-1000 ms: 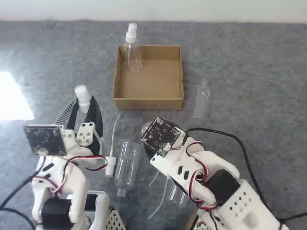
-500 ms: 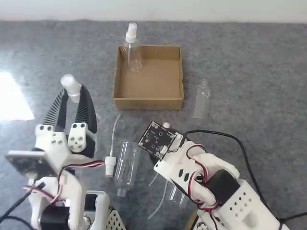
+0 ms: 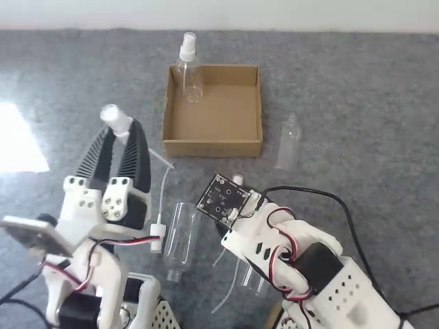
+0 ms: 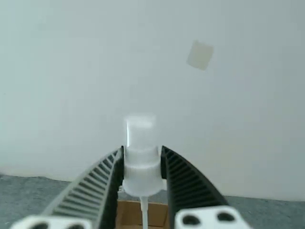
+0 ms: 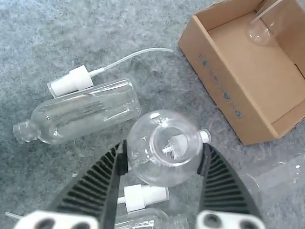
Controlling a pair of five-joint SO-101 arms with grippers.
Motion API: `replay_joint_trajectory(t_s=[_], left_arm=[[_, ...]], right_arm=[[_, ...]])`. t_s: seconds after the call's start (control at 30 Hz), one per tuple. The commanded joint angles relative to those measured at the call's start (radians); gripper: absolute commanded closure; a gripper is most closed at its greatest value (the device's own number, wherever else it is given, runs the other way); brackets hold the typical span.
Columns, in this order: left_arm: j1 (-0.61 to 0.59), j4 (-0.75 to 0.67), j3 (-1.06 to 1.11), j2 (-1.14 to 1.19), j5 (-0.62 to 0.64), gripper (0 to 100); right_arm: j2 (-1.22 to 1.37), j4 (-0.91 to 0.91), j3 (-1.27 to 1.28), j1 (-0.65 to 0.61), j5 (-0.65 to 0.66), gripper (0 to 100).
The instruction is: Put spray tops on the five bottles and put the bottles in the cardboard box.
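Underneath, grey carpet (image 3: 370,82); behind, white wall (image 4: 71,71).

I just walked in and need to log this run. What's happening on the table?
The left end effector holds a spray top, raised above the table. The right end effector grips a clear bottle. One capped bottle stands in the cardboard box. A bare bottle sits beside the box, and a second bare bottle lies by a loose spray top.
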Motion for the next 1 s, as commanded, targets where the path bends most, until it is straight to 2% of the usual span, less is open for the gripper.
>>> replay_joint_trajectory(t_s=[0.0, 0.1, 0.37, 0.57, 0.97], left_arm=[[0.084, 0.005, -0.007, -0.005, 0.015, 99], [0.127, 0.008, -0.007, -0.005, 0.014, 99], [0.141, 0.008, -0.002, -0.005, 0.014, 99], [0.242, 0.041, -0.008, -0.006, 0.012, 99], [0.347, 0.043, -0.001, -0.006, -0.023, 99]], right_arm=[[-0.035, -0.001, -0.026, -0.008, 0.012, 86.6], [-0.035, -0.004, -0.026, -0.03, 0.012, 86.6], [-0.03, -0.005, -0.025, -0.059, 0.012, 86.6], [-0.027, -0.008, -0.025, -0.059, 0.012, 86.6], [-0.027, -0.025, -0.023, -0.062, 0.012, 86.6]])
